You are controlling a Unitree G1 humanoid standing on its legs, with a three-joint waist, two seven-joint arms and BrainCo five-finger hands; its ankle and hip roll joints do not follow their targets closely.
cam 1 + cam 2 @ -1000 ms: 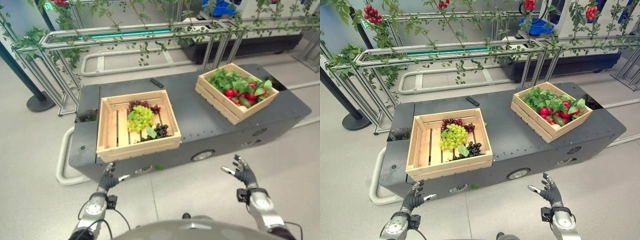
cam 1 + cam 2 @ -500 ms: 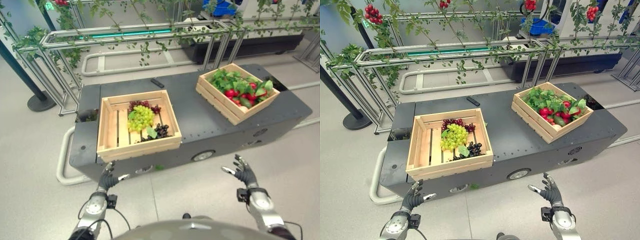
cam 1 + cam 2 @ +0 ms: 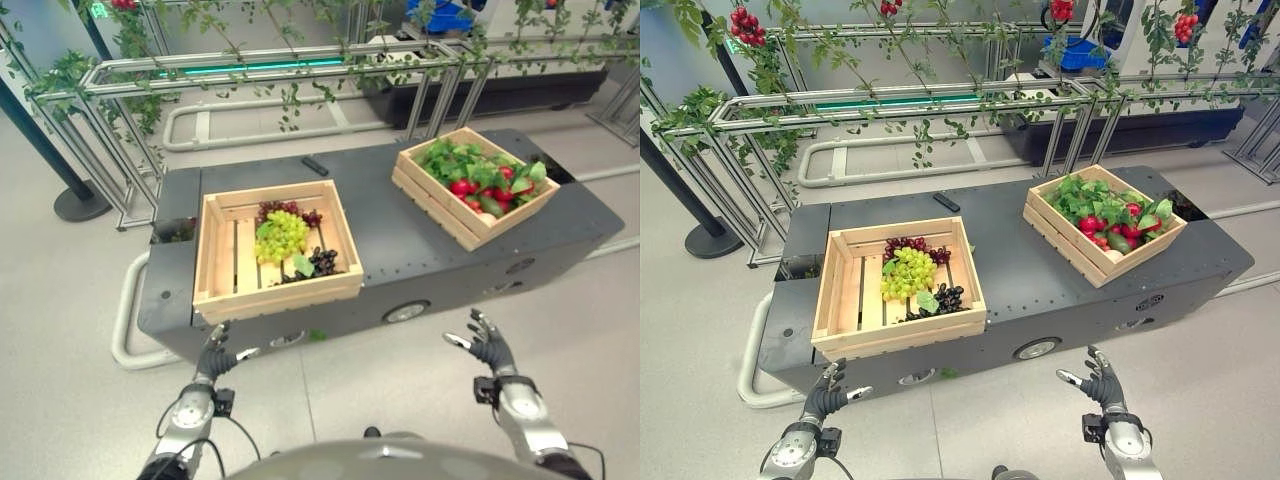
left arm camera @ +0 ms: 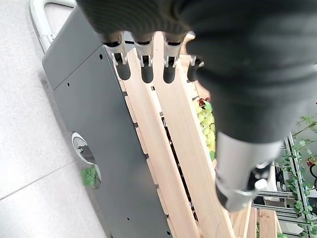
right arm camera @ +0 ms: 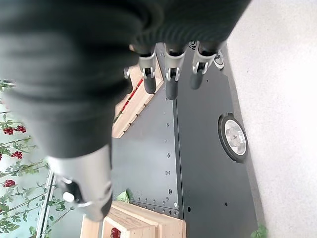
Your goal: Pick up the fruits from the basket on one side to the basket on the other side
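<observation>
Grapes lie in the left wooden crate [image 3: 222,272], which sits at the front left of the dark grey platform [image 3: 380,235], its front wall overhanging the front edge a little. Largest to smallest: the platform carries both crates; the right wooden crate [image 3: 436,205] stands turned at an angle near the back right corner, well apart from the left one, and is heaped with green leaves [image 3: 452,160] and red fruits [image 3: 462,186], perhaps with a green one among them, though that is hard to make out. In the left crate the green grape bunch [image 3: 281,234] lies in the right half, dark red grapes [image 3: 285,211] just behind it against the back wall, and black grapes [image 3: 321,261] just in front of it beside a leaf. A small black remote-like object [image 3: 314,166] lies near the back edge, behind the left crate's back right corner.

Both hands hang low in front of the platform, clear of everything: the left hand [image 3: 213,357] below the left crate, the right hand [image 3: 484,346] below the platform's right half. Each has its fingers relaxed and spread, grasping nothing.
</observation>
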